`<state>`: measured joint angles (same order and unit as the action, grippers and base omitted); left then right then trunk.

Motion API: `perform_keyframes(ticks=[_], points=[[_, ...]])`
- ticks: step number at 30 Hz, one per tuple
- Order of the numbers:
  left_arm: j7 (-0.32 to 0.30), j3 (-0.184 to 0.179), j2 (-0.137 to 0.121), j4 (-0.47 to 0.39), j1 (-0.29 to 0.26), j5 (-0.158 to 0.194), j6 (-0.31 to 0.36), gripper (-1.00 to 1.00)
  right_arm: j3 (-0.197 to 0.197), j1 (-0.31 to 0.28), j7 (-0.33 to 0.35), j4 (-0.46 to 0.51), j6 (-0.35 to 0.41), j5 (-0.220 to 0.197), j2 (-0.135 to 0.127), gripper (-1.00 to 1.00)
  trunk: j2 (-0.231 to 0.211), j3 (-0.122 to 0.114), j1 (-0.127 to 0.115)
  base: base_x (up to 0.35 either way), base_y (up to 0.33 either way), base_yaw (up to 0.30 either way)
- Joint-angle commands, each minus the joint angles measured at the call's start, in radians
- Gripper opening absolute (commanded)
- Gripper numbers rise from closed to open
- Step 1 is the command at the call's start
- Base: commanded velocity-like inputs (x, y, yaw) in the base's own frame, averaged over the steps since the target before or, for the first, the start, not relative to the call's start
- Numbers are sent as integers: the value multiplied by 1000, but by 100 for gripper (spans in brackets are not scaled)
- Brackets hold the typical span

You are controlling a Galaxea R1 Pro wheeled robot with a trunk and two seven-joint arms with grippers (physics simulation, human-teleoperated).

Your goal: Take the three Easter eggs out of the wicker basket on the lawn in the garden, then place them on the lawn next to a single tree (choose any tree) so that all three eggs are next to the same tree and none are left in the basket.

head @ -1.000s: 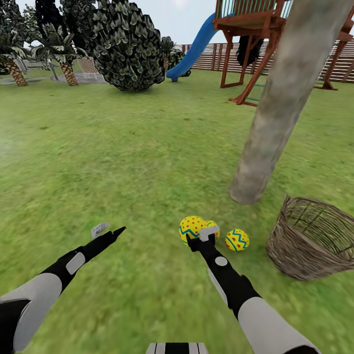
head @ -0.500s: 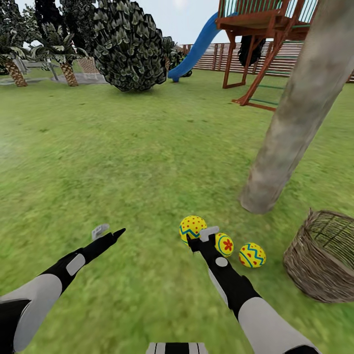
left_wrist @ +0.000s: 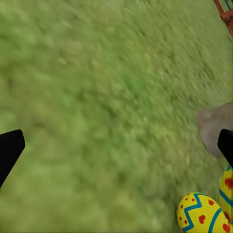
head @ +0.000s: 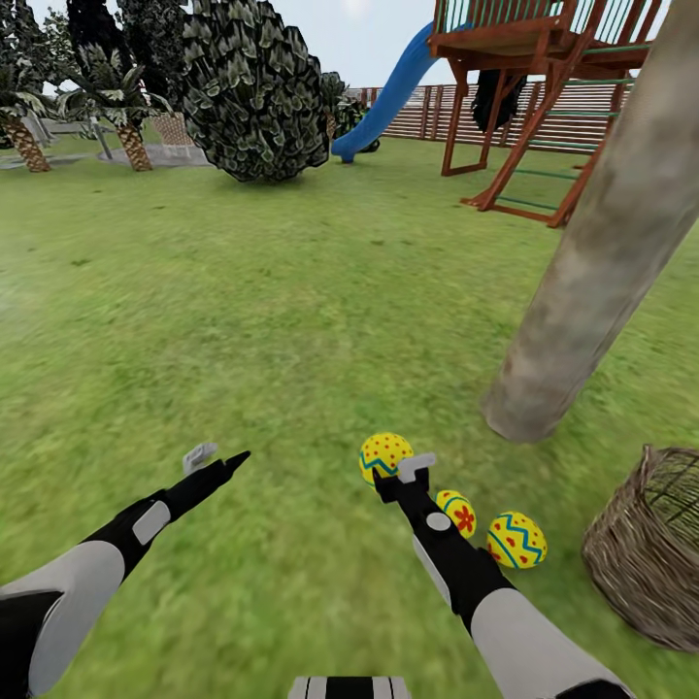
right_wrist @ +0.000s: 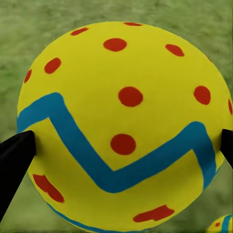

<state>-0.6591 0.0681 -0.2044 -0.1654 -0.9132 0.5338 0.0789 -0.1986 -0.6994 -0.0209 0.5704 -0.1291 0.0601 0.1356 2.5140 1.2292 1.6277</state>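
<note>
Right end effector (head: 403,473) against dotted egg (head: 385,454)

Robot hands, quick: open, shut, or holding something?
Left end effector: open, holding nothing.
Right end effector: fingers either side of a dotted Easter egg; grip cannot be told.

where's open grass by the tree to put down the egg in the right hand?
Open grass borders the tree on its playset side and spreads ahead of the left hand. Crowded: between right hand and wicker basket, where two Easter eggs lie.
</note>
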Motion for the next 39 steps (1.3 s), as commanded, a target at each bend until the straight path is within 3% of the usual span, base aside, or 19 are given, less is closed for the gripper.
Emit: perform_keyframes(ticks=[1, 7, 13, 14, 15, 17, 20, 25, 27, 29, 32, 36, 39], points=[[-5, 7, -1, 0, -1, 1, 10, 100, 0, -1, -2, -8, -3, 6, 0, -100, 0, 1, 0, 22, 5, 0], [-5, 7, 0, 0, -1, 2, 9, 100, 8, -2, -6, -16, -3, 6, -3, -100, 0, 1, 0, 168, 1, 0], [-8, 6, 0, -1, -1, 0, 11, 100, 37, -6, -64, -64, -3, 2, -4, -100, 0, 1, 0, 174, 0, 0], [-28, 6, 0, -1, -1, 0, 13, 100, 42, -6, -73, -65, -3, 1, -4, -100, 0, 1, 0, 40, 0, 0], [-125, 5, -4, -2, -1, -1, 19, 100, 49, -6, -81, -65, -3, 2, -4, -100, 0, 1, 0, 10, 0, 0], [-181, 1, -7, -5, -1, -6, 81, 100, 51, -6, -83, -66, -3, 2, -4, -100, 0, 1, 0, 4, 0, 0], [-197, 0, -8, -11, -1, -8, 203, 100, 51, -6, -83, -66, -3, 2, -4, -100, 1, 5, 0, 1, 0, 0], [-204, -3, -9, -78, -1, -7, 265, 100, 50, -6, -83, -66, -3, 3, -4, -100, 2, 24, 3, 0, 0, 0], [-224, -4, -10, -107, -1, -8, 338, 100, 50, -6, -83, -67, -4, 2, -4, -100, 2, 32, 3, 0, 0, 0], [-285, -25, -9, -133, -1, -9, 395, 100, 50, -6, -83, -67, -4, 2, -3, -100, 3, 39, 4, 0, 0, 0], [-326, -73, -9, -174, -1, -6, 430, 100, 50, -6, -83, -67, -4, 1, -1, -100, 3, 51, 6, 0, 0, 0], [-466, -88, -12, -366, -1, -6, 601, 100, 49, -6, -83, -67, -6, 1, -1, -100, 4, 55, 6, 0, 0, 0], [-497, -89, -35, -308, -1, -7, 622, 100, 50, -6, -83, -66, -45, 1, -3, -100, 4, 55, 6, 0, 0, 0]])
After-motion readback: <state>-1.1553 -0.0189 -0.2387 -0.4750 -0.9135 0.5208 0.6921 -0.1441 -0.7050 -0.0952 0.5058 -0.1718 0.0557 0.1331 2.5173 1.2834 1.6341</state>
